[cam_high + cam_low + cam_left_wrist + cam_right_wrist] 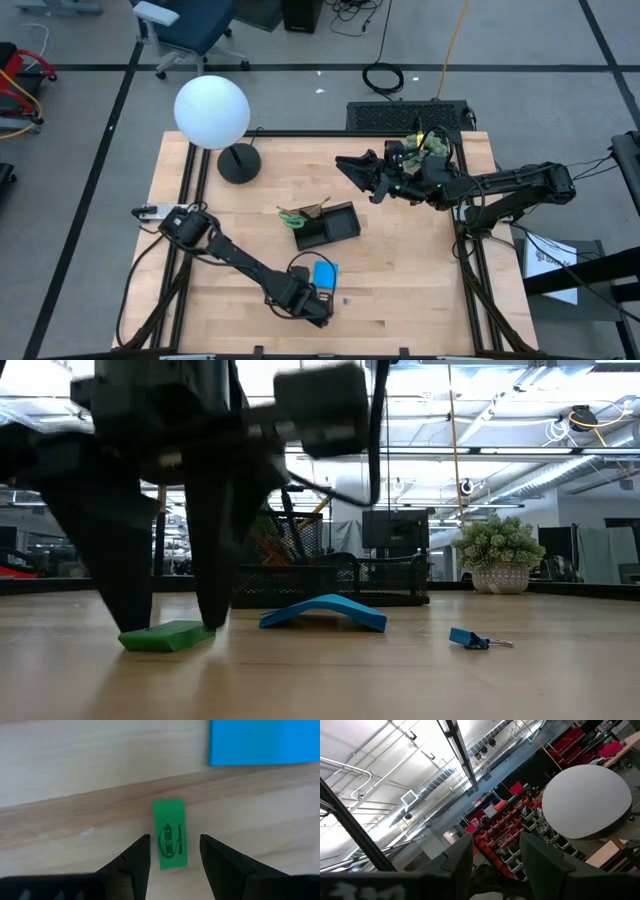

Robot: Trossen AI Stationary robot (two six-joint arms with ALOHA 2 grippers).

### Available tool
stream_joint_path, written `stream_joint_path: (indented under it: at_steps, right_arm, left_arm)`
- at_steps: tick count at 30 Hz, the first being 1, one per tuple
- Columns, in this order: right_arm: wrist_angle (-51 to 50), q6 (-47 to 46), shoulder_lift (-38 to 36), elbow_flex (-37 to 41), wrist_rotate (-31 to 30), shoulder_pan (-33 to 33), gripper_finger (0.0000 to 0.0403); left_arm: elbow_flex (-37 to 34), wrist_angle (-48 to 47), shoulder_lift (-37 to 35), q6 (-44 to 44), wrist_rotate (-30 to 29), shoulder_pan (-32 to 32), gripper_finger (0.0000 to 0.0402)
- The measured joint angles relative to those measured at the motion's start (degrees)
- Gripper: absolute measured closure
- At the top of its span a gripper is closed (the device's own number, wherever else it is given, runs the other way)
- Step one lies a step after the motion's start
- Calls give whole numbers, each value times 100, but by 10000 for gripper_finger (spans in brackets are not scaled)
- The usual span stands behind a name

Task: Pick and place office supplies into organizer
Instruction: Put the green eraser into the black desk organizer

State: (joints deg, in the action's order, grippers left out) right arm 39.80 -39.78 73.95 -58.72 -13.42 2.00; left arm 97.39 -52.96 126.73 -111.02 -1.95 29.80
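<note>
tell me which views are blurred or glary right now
Low view: the left tool looms close, dark and blurred, over the green piece; the ceiling lights behind glare. Left wrist view: sharp on the green piece and the blue note pad. Right wrist view: bright, washed-out ceiling.

Even, bright overhead light fills the high view; the white lamp globe [211, 110] at upper left is nearly blown out, and the arms cast only soft, short shadows on the wooden table [400, 270]. In the low view the ceiling windows across the top glare white, and the left gripper [170, 622] at left is a dark, blurred mass close to the lens, while the blue note pad [322, 611] at centre stays fairly sharp. The left wrist view is evenly lit, its fingertips [137, 855] softly defocused
</note>
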Motion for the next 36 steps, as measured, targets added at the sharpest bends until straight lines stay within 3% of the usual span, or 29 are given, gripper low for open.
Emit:
stream_joint_path:
  at_steps: [20, 31, 36]
  right_arm:
    - [-75, -1, 0, 0, 1, -1, 252]
    - [-73, -1, 0, 0, 1, -2, 252]
    - [-73, -1, 0, 0, 1, 0, 252]
  left_arm:
    - [-11, -31, 132, 47, 17, -80, 244]
    - [-20, -69, 134, 172, -68, -78, 379]
    - [-23, -54, 134, 269, -90, -78, 389]
